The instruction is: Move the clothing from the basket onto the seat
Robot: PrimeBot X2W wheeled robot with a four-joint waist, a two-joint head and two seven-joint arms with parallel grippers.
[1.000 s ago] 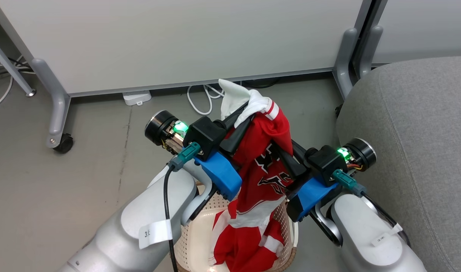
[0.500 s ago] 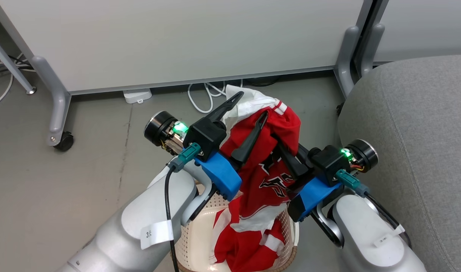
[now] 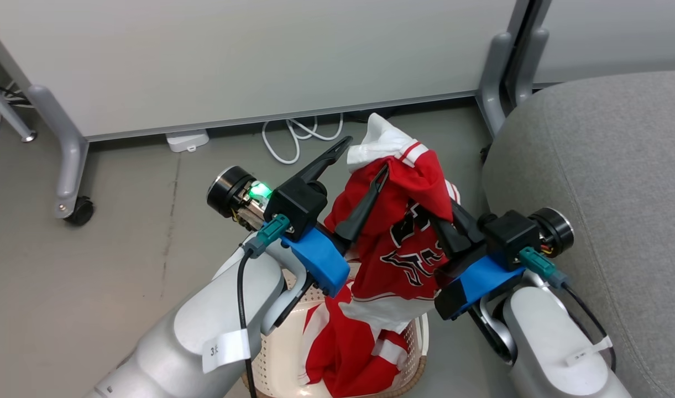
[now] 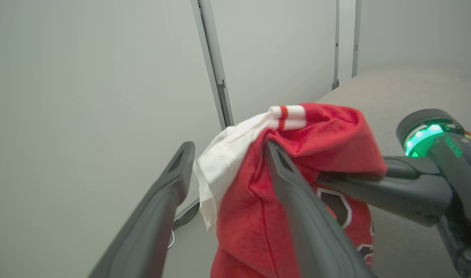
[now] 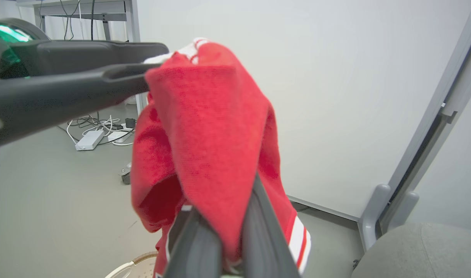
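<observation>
Raises the left forearm (image 3: pixel 204 331) and right forearm (image 3: pixel 547 342) from the lower corners of the head view, wrists turned inward so the grippers converge in a V. Holds the left gripper (image 3: pixel 365 155) wide open — two long dark fingers (image 4: pixel 154 220) splayed, pointing up and to the right. Clamps the right gripper (image 3: pixel 452 228) tight on a red jersey (image 3: pixel 409 249) — fingers pressed together, pointing up and to the left, tips buried in cloth. Glows green at both wrists. Wears a blue housing (image 3: pixel 318 260) behind each gripper and a white tag (image 3: pixel 224 349) on each forearm.
</observation>
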